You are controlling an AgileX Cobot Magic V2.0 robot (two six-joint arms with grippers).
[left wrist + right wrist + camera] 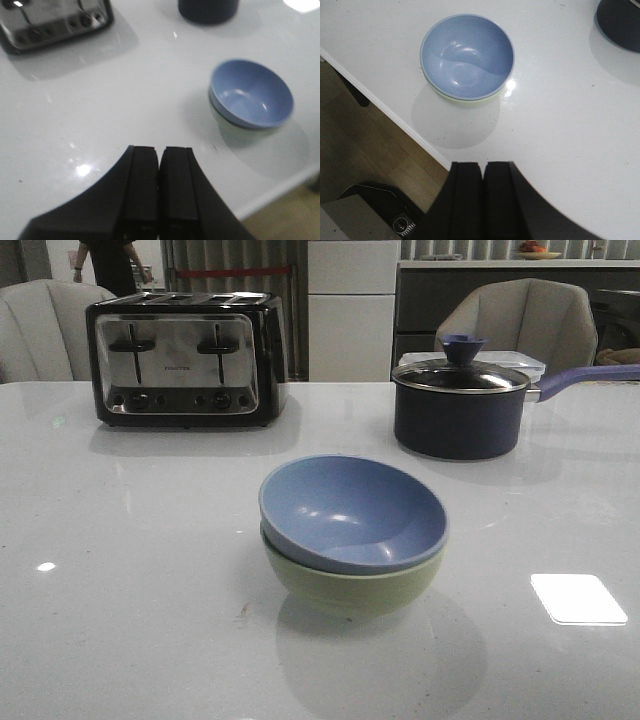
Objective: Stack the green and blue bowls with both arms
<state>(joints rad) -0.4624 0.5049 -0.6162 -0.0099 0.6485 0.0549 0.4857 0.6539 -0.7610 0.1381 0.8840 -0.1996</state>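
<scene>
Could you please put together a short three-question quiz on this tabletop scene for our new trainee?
1. True or false: the blue bowl sits nested inside the green bowl.
2. Which appliance stands to the far left, behind the bowls? A) kettle B) toaster C) blender
3. Fill in: the jaws of the left gripper and right gripper are both ____.

Key: 1 true; 2 B, the toaster; 3 shut, holding nothing.

A home kitchen or dining room: toaster (186,360) at 10 o'clock, lidded saucepan (460,410) at 1 o'clock, upholstered chairs (520,325) behind the table (120,570).
</scene>
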